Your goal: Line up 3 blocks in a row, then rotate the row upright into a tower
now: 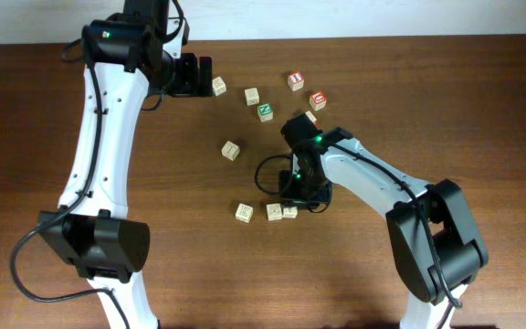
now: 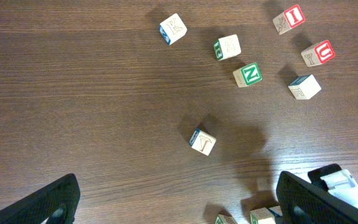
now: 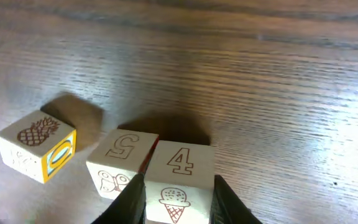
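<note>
The right gripper (image 3: pixel 179 200) was down at the surface (image 3: pixel 278 81), its 2 dark fingers (image 3: pixel 133 200) set against opposite sides of the 4 block (image 3: pixel 180 163), closed on it. That block sat flat on the wood with a 4 on top and an ice-cream cone on the near face. The 5 block (image 3: pixel 122 154) stood touching its left side, showing a butterfly on the front. The pineapple block (image 3: pixel 35 144) lay a little apart farther left, turned at an angle, with a yellow-and-blue printed side.

From overhead, these 3 formed a short row near the middle of the surface: the pineapple block (image 1: pixel 244 212), the 5 block (image 1: pixel 274 211) and the 4 block (image 1: pixel 289 211), the last at the tip of the right gripper (image 1: pixel 301 189).

The left gripper (image 2: pixel 176 190) hung well above the wood with its fingers spread fully wide and nothing between them. Overhead, it (image 1: pixel 197 77) sat left of centre, toward the back, beside a pale cube (image 1: pixel 218 86).

Other cubes lay scattered beyond the row: a green N block (image 1: pixel 265 111), a red I block (image 1: pixel 296 80), a red U block (image 1: pixel 318 100), and a lone pale cube (image 1: pixel 231 150) between them and the row.
</note>
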Tool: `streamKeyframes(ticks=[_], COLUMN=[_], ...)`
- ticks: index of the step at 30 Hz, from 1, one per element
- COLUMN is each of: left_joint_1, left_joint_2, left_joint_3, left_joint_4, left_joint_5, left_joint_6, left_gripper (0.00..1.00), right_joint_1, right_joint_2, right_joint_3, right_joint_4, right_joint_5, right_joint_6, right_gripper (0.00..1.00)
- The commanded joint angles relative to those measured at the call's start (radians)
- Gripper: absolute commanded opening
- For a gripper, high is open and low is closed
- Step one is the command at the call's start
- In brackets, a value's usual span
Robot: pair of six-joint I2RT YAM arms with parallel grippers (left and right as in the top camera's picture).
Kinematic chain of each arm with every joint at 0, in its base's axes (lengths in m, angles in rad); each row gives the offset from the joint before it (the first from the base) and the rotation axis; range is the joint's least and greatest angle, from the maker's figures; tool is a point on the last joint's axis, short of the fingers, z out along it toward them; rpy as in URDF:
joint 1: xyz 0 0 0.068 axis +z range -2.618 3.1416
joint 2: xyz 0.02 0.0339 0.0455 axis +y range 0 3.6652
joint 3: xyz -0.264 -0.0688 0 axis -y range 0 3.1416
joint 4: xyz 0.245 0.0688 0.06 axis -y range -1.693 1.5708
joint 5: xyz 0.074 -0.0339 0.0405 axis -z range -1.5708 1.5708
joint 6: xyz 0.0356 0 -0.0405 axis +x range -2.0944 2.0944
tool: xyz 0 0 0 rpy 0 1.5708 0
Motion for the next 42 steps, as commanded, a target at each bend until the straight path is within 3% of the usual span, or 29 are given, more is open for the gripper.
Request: streamKeyframes(ticks=[1,2,3,6,10,15,20,24,37,42], left_joint_1=[0.003,0.003,0.002,0.003,0.003,0.023,0.174,0.296,0.306,0.306], left_joint_2=[0.003,0.003,0.003,0.003,0.003,0.003,0.003,0.003,0.003,0.003], left_joint_3=[0.002,0.002,0.002,0.002,0.002,0.003,0.003,0.002,0.001,0.001], left_joint_4=[-0.001,-0.001,-0.001,-0.001,0.0,0.048,0.093,0.045,0.023,0.02], left_joint_5=[-0.004,-0.004,-0.004,-0.004,-0.004,-0.023,-0.037,-0.037,-0.037,-0.037], left_joint_6=[0.006,0.006,0.006,0.006,0.006,0.005,-0.064,-0.066,-0.066,-0.066], left_gripper=[0.99,1.0,0.99,0.99,0.99,0.99,0.99,0.99,0.99,0.99], right_joint_1=[0.004,0.005,0.005,0.005,0.005,0.035,0.198,0.293,0.324,0.289], right_joint_2=[0.002,0.002,0.002,0.002,0.002,0.0,0.054,0.115,0.158,0.158], right_joint_3=[-0.007,-0.007,-0.007,-0.007,0.021,0.222,0.222,0.222,0.222,0.222], right_joint_4=[0.002,0.003,0.003,0.0,-0.027,-0.058,0.146,0.221,0.095,0.043], right_joint_5=[-0.026,-0.027,-0.028,-0.033,-0.054,-0.053,0.048,0.052,0.116,0.134], right_joint_6=[-0.064,-0.063,-0.063,-0.063,-0.063,-0.047,0.192,0.206,0.148,0.206], right_gripper=[0.26,0.27,0.35,0.45,0.47,0.51,0.47,0.47,0.43,0.39])
